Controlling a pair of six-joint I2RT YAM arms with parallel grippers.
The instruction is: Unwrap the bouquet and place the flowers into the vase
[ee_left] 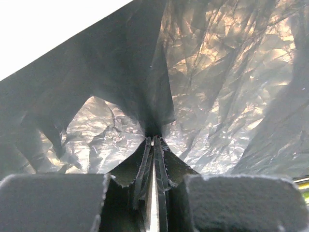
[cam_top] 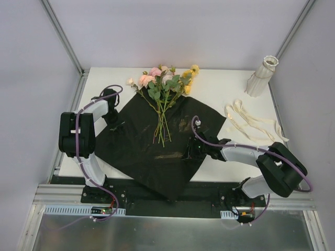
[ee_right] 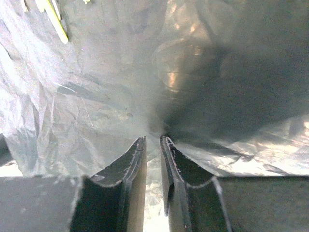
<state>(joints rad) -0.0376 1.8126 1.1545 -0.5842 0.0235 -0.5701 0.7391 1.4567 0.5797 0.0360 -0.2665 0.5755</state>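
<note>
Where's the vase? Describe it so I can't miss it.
On the white table, look past the black sheet to the far right corner. The vase stands there, just beyond the loose cream ribbon. It alone is upright: white, ribbed, with a flared rim.

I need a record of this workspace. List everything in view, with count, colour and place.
black sheet: one, black, spread open across the middle of the table
flowers: one loose bunch, pink, peach and yellow heads on green stems, lying on the sheet, heads past its far edge
ribbon: one, cream, loose on the table right of the sheet
vase: one, white, far right corner of the table
table: one, white, under everything
left gripper: one, black, shut on the sheet's left edge
right gripper: one, black, slightly open over the sheet's right part
</note>
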